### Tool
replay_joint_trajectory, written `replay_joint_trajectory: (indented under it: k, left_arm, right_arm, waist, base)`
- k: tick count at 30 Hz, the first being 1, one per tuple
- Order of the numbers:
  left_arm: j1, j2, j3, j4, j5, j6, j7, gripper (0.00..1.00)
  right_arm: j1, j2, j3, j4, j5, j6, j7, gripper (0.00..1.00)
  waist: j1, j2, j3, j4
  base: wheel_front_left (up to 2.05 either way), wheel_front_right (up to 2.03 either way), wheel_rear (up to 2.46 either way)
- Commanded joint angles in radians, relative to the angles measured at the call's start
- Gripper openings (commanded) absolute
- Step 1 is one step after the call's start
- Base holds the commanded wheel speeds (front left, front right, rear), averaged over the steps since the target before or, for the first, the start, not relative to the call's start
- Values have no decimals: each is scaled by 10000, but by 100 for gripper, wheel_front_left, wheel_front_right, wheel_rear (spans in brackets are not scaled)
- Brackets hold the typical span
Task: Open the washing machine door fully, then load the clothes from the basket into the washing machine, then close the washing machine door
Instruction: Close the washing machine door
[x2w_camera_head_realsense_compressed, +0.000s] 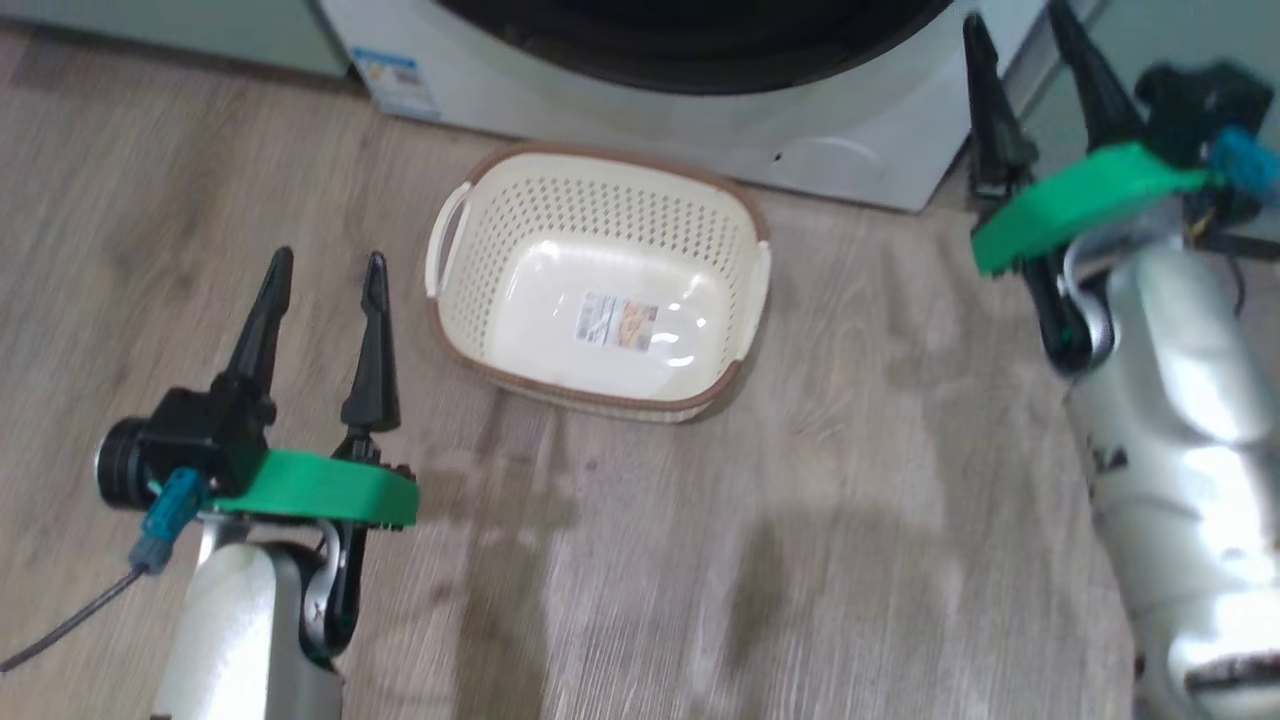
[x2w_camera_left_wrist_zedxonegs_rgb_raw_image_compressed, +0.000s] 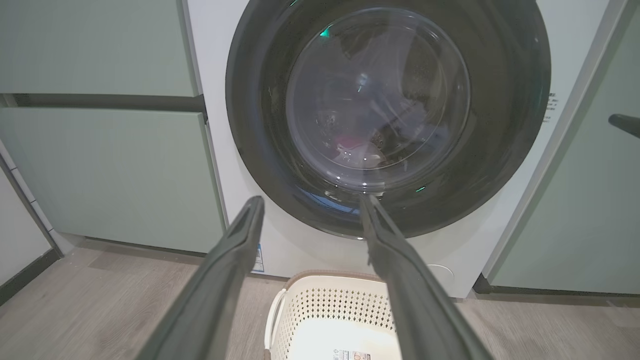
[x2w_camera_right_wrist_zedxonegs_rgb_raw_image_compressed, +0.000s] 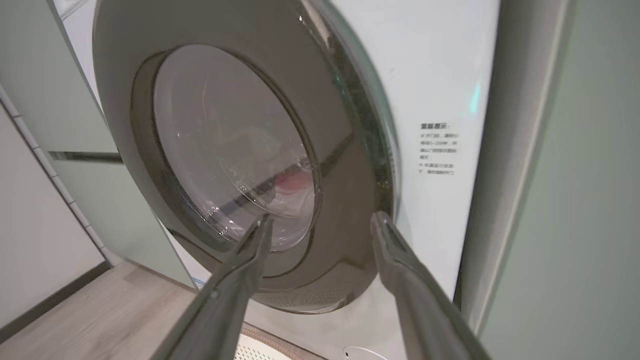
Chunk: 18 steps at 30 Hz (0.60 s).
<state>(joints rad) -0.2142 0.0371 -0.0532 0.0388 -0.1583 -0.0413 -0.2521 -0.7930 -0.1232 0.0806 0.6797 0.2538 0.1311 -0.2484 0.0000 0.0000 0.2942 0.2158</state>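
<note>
Both are hanging released, gripping nothing: left gripper and right gripper. Small cream perforated plastic basket is sitting on wood-look floor just before big white washing machine; its round black-rimmed glass door is sitting shut.

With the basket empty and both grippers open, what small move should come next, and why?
Probably draw the right gripper back from the washing machine door. The basket is empty, clothes show through the door, which looks shut against the washing machine, and both the right and the left gripper stand open, holding nothing.
</note>
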Motion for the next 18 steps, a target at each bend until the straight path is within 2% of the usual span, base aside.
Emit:
replay_joint_trajectory:
  k: [1,5,9,18]
  left_arm:
    - [48,210,420,-258,116,-53,-97,100]
    - [366,263,388,-142,259,-81,-97,100]
    - [634,315,348,-48,349,-74,-97,100]
    - [1432,403,253,98,408,-36,-96,100]
  right_arm:
    - [501,296,-20,-875,-95,-4,-123,100]
    - [2075,486,-449,-2193,-249,-4,-129,100]
    - [3228,603,-743,-2909,-407,-4,-90,100]
    - [6162,724,-1453,-5029,-455,-4,707,100]
  waist:
    - [0,0,-476,-404]
    - [0,0,-922,-706]
    - [0,0,-1243,-890]
    - [0,0,-2052,-1284]
  base:
    - [0,0,0]
    - [0,0,0]
    - [0,0,0]
    - [0,0,0]
